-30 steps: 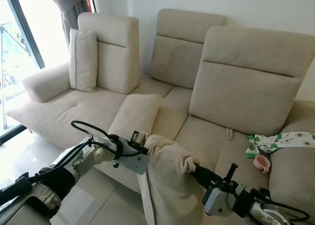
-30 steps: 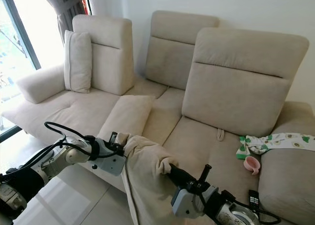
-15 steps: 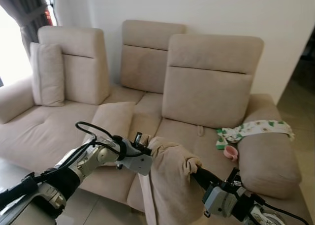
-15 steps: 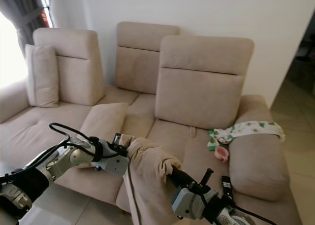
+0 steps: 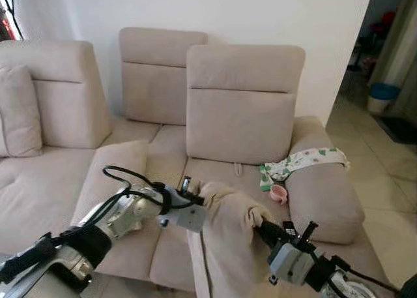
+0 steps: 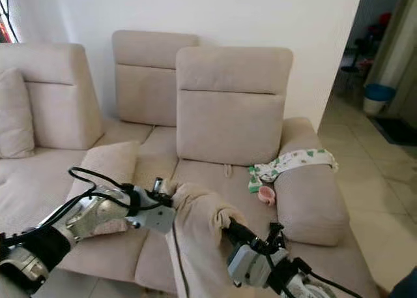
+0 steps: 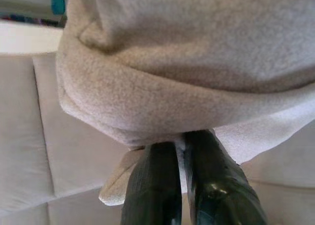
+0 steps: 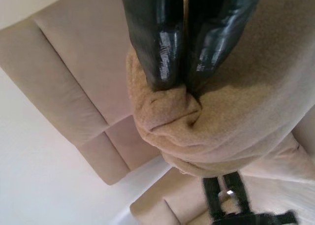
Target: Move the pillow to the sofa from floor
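I hold a beige pillow (image 5: 229, 246) up in front of me, between both arms, above the sofa's front edge. My left gripper (image 5: 197, 198) is shut on the pillow's upper left corner; the left wrist view shows its fingers (image 7: 157, 185) pinching the cloth. On the upper right corner, my right gripper (image 5: 260, 223) is shut on a bunched fold, and its fingertips (image 8: 162, 52) press into the fabric. The beige sofa (image 5: 169, 161) stretches across the view behind the pillow, with three tall backrests.
A second beige pillow (image 5: 111, 180) lies flat on the seat at left. A white cloth with green print (image 5: 300, 161) and a pink cup (image 5: 279, 192) rest by the right armrest (image 5: 322, 200). Another cushion (image 5: 16, 112) leans at far left. Tiled floor (image 5: 384, 180) opens to the right.
The camera has swung to the right: the sofa has slid left in view, the window is gone and the floor at right has appeared. Both grippers still hold the pillow the same way.
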Controlling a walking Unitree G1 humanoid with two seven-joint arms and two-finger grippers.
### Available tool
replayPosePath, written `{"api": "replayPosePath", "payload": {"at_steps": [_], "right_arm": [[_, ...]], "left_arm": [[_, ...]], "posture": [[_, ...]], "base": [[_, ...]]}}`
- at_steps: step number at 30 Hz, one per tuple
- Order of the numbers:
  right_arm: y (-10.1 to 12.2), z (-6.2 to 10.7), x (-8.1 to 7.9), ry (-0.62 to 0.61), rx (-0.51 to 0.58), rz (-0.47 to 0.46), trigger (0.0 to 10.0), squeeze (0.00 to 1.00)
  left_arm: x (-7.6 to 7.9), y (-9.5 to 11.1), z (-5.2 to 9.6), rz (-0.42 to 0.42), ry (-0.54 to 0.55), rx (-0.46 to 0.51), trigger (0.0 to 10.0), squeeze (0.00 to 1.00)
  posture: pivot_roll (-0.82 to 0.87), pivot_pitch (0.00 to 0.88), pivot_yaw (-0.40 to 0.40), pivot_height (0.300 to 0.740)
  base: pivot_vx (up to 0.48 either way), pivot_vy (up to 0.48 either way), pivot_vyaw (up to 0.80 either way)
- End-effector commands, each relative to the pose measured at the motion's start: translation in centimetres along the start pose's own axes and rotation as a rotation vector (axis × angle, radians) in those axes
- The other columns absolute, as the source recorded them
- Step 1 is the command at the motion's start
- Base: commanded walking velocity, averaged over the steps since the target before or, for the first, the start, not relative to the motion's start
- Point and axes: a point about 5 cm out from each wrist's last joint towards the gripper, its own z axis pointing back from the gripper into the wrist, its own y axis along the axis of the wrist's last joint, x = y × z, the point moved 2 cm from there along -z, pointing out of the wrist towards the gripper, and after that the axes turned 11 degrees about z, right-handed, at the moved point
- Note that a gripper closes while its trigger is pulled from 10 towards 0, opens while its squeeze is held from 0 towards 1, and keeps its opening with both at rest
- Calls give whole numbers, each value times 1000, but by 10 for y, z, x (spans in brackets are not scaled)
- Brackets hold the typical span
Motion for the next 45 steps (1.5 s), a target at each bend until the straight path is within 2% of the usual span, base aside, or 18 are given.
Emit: {"api": "replayPosePath", "payload": {"at_steps": [1,6,7,8,14,45], "right_arm": [[10,-5,1,-16,54,-13,10000,0],[11,-7,1,-24,57,-33,10000,0],[11,-7,1,-24,57,-33,10000,0],[10,-7,1,-27,54,-41,10000,0],[10,-4,-1,-33,48,-61,10000,0],[11,-4,1,-31,49,-52,10000,0]], "left_arm": [[-6,15,-3,39,67,93,10000,0],[-2,17,-7,158,119,128,10000,0],[-2,17,-7,158,119,128,10000,0],[1,19,-8,213,123,148,10000,0],[11,20,-9,265,91,176,10000,0],[16,30,-11,240,46,226,10000,0]], "posture": [[98,10,52,740],[98,9,53,740],[98,9,53,740],[99,9,53,740],[99,13,53,740],[89,16,51,740]], "base": [[0,0,0],[0,0,0],[0,0,0],[0,0,0],[0,0,0],[0,0,0]]}}
